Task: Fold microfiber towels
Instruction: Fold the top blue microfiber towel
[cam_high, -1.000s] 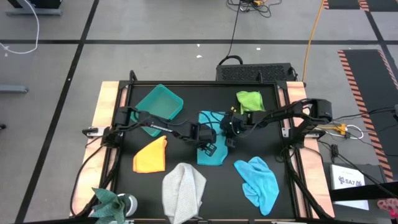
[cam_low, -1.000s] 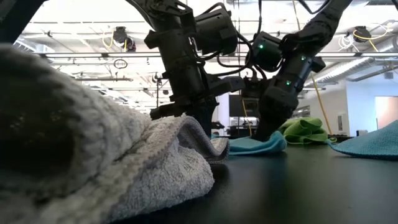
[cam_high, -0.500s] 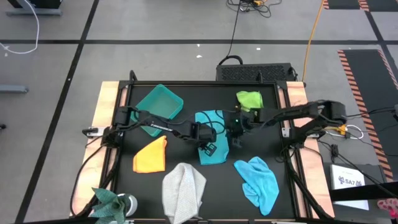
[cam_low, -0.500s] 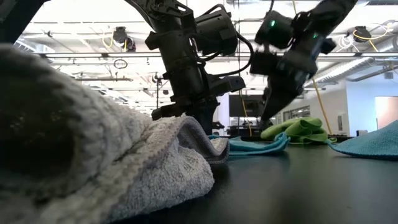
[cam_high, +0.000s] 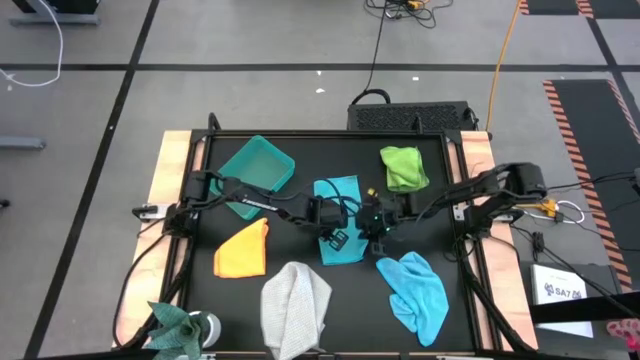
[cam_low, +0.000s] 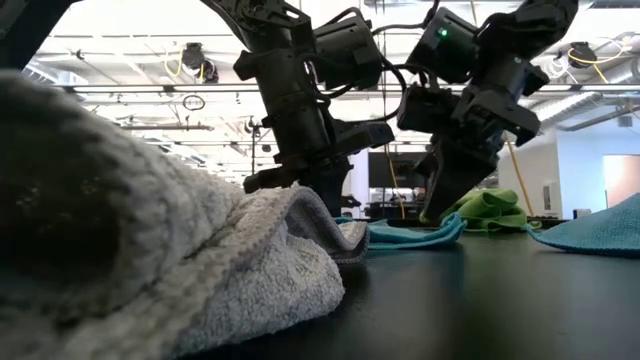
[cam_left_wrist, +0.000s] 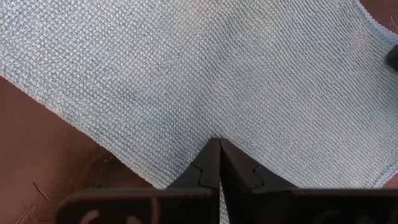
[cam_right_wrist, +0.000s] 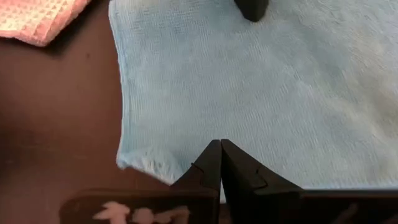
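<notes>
- High view: teal towel (cam_high: 338, 218) lies flat mid-table, long way front-to-back, betw. the two arms. Left gripper (cam_high: 331, 238) sits on its near-left part, same spot as a sec ago. Right gripper (cam_high: 377, 228) is at the towel's right edge; half a sec ago the arm was stretched out straighter, now the elbow is bent & the wrist sits closer to the near side. Towel's far end looks flatter and squarer than a sec ago, when it was bunched under the right gripper.
- Other towels unmoved: orange-yellow towel (cam_high: 243, 250) near-left, grey towel (cam_high: 296, 308) at front edge, light blue towel (cam_high: 417, 290) near-right, lime green towel (cam_high: 402, 167) far-right. Teal bin (cam_high: 257, 169) far-left.
- Low view: grey towel fills the foreground; the teal one lies thin on the black table (cam_low: 480, 300). The right arm's gripper (cam_low: 437, 207) hangs just above the teal cloth, a bit higher than half a sec ago.
- Left wrist view: fingers (cam_left_wrist: 233, 171) pressed together, tips down against the teal weave, nothing pinched that I can see.
- Right wrist view: fingers (cam_right_wrist: 235, 169) together too, over the towel's edge near a corner; the other arm's dark tip (cam_right_wrist: 252, 9) rests on the cloth farther off.
</notes>
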